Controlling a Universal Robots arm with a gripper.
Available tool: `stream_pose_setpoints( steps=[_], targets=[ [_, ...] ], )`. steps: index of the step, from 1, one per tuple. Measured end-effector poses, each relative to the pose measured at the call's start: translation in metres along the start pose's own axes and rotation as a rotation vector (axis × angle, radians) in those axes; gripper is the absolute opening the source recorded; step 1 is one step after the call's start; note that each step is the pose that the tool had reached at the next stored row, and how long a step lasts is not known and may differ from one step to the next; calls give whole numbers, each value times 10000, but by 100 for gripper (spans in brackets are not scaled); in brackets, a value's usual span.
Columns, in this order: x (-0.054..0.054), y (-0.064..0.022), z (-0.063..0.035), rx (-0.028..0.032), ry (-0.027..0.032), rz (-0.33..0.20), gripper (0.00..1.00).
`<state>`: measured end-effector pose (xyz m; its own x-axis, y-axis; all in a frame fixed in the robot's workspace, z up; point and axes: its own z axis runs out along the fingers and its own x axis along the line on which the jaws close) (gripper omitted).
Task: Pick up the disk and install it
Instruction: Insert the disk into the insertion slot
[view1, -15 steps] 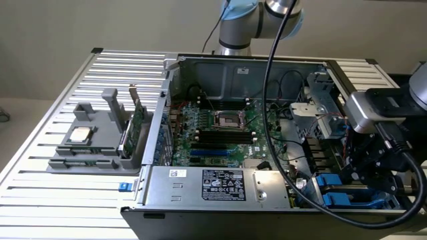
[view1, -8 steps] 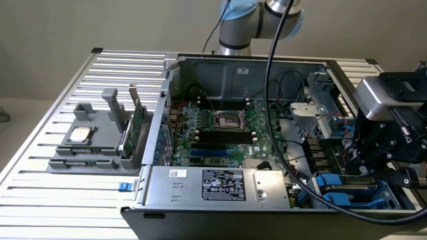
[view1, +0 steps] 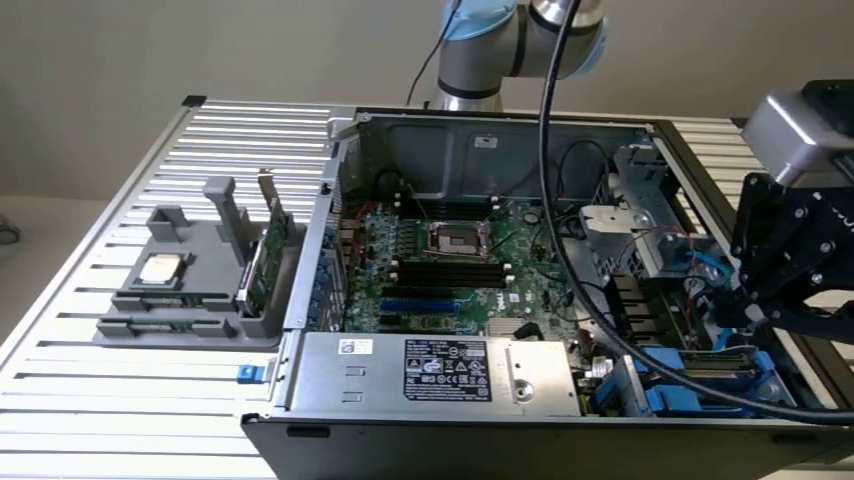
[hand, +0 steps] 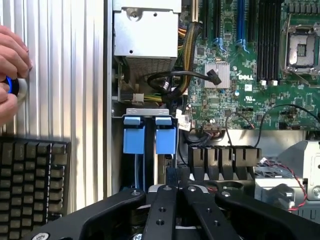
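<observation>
wrist view: gripper (hand: 175, 182) pressed together, seemingly empty, just over the blue carriers (hand: 134, 137) near the case edge (hand: 107, 100).

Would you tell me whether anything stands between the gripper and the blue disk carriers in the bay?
Nothing visible does. The shut gripper hangs right beside the two blue disk carriers, with no cable or part crossing between them. The black cable loops farther off, by the power supply.
</observation>
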<state>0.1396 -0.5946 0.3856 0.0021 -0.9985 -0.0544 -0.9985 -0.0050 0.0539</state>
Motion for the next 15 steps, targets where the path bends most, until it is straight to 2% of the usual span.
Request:
stream_pose_setpoints(
  steps=[5, 15],
  targets=[
    [-1, 9, -177, 0, -2, 0, 11],
    [2, 10, -184, 0, -1, -1, 11]
  ],
)
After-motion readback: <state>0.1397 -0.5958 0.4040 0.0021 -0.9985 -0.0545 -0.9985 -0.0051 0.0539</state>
